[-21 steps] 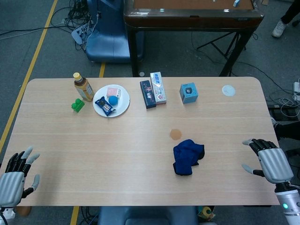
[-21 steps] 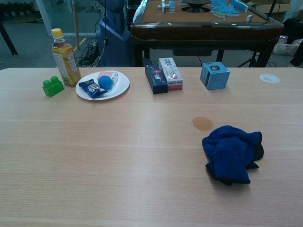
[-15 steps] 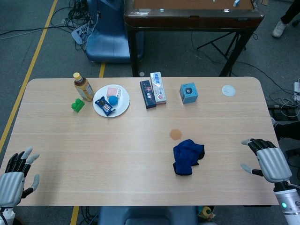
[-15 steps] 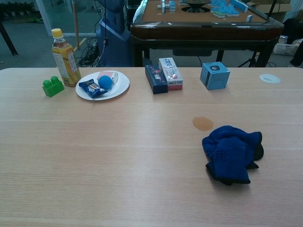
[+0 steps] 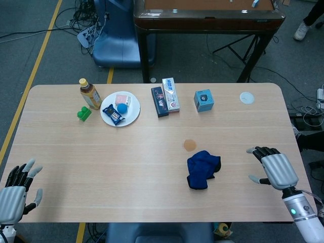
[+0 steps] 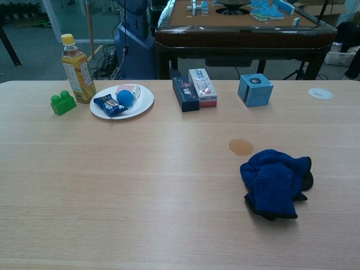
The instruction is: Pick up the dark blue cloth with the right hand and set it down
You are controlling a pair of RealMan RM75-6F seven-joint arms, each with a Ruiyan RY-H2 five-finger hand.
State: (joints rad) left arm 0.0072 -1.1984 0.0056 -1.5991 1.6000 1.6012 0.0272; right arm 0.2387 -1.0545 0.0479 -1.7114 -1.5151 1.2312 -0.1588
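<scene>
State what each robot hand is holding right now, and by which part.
Nothing is held. The right robot hand hovers open beside the dark blue cloth, not touching it. The left robot hand is open at the table's near corner.

a light wooden table point(image 5: 101, 167) carries a crumpled dark blue cloth point(image 5: 202, 169) toward its right side, just below a small brown spot point(image 5: 190, 145). along the far edge stand a bottle point(image 5: 89, 93), a green block point(image 5: 83, 113), a white plate point(image 5: 131, 117), two boxes point(image 5: 166, 97) lying side by side, a blue cube-shaped box point(image 5: 203, 100) and, near the far right corner, a pale round disc point(image 5: 246, 97).
</scene>
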